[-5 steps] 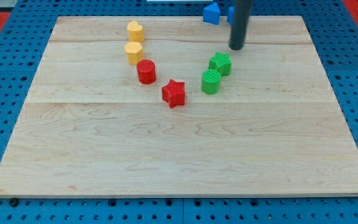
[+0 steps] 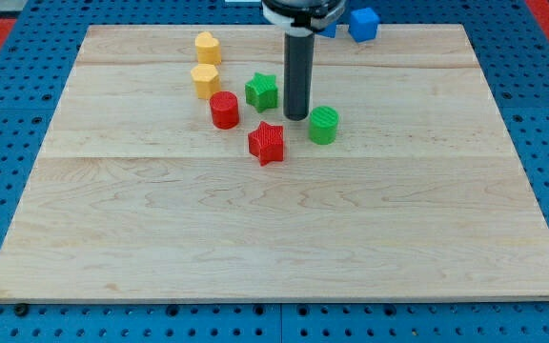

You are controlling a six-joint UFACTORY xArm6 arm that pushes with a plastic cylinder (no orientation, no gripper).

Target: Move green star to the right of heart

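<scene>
The green star [image 2: 262, 90] lies near the board's upper middle, just right of the lower yellow block [image 2: 205, 80] and up-right of the red cylinder [image 2: 224, 110]. A second yellow block [image 2: 207, 47] sits above the first. The upper of the two yellow blocks is the heart. My tip [image 2: 296, 116] rests on the board right of and slightly below the green star, with a small gap between them. The green cylinder [image 2: 323, 125] sits just right of the tip.
A red star [image 2: 267, 143] lies below the green star, left of and below the tip. A blue cube [image 2: 363, 24] and another blue block [image 2: 328, 29], partly hidden by the arm, sit at the board's top edge.
The green star has slid left, from beside the green cylinder to near the yellow and red blocks. My tip has moved left and down, following it.
</scene>
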